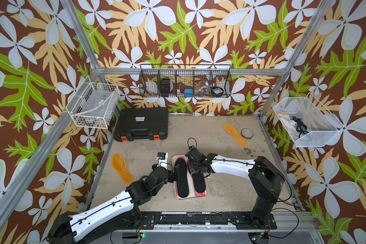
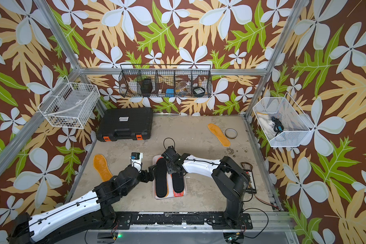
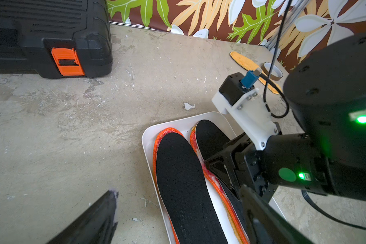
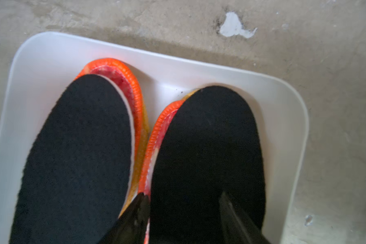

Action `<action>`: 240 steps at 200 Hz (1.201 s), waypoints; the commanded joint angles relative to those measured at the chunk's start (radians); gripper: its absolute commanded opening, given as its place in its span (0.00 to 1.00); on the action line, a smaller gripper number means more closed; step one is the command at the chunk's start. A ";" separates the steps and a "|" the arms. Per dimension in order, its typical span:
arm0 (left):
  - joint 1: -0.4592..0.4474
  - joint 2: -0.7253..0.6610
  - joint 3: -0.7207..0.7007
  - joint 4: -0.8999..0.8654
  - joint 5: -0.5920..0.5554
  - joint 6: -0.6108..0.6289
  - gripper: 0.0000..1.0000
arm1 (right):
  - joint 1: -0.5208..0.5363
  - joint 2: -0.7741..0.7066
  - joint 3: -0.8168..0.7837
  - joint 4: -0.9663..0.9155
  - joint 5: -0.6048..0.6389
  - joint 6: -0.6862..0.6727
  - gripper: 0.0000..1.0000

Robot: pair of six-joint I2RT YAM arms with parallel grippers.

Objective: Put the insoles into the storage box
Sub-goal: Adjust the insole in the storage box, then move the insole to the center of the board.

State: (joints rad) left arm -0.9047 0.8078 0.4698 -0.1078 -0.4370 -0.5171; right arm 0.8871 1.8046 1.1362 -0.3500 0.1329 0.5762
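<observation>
Right end effector point(image 4: 183, 194) half-open over black insole point(image 4: 209, 137), 3 o'clock side of storage box point(image 4: 47, 55); I reckon stacked flat to fit all.

Robot lab test cell, aluminium frame point(image 1: 251, 71), flower-print walls point(image 1: 188, 27), left arm point(image 1: 106, 202), right arm point(image 1: 230, 166), scuffed tabletop point(image 1: 199, 131).
</observation>
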 commanded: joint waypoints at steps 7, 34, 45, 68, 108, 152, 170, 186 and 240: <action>0.001 0.012 0.007 0.024 -0.009 0.019 0.94 | 0.006 -0.020 0.007 0.010 0.006 -0.009 0.55; 0.014 0.029 0.026 0.024 -0.006 0.015 0.94 | 0.003 -0.044 0.048 -0.052 0.056 -0.025 0.63; 0.041 0.033 0.039 0.016 0.011 0.009 0.94 | -0.007 -0.073 0.066 -0.070 0.074 -0.040 0.66; 0.130 0.047 0.059 0.012 0.091 0.004 0.94 | -0.071 -0.151 0.103 -0.088 0.099 -0.092 0.70; 0.194 0.199 0.181 -0.141 0.067 -0.056 1.00 | -0.233 -0.213 0.134 -0.084 0.093 -0.175 0.73; 0.630 0.303 0.186 -0.246 0.146 -0.100 1.00 | -0.243 -0.206 0.064 -0.040 0.023 -0.166 0.74; 0.788 0.392 0.229 -0.250 0.193 -0.110 1.00 | -0.243 -0.190 0.045 -0.039 -0.013 -0.166 0.74; 0.852 0.493 0.318 -0.290 0.105 -0.112 1.00 | -0.243 -0.180 0.041 -0.043 -0.079 -0.171 0.74; 1.062 0.568 0.317 -0.228 0.040 -0.189 1.00 | -0.242 -0.225 0.027 -0.099 -0.097 -0.251 0.76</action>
State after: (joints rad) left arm 0.1020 1.3762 0.8268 -0.3618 -0.3862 -0.6582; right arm 0.6453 1.6119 1.1751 -0.4271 0.0261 0.3717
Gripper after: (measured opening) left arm 0.998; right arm 0.753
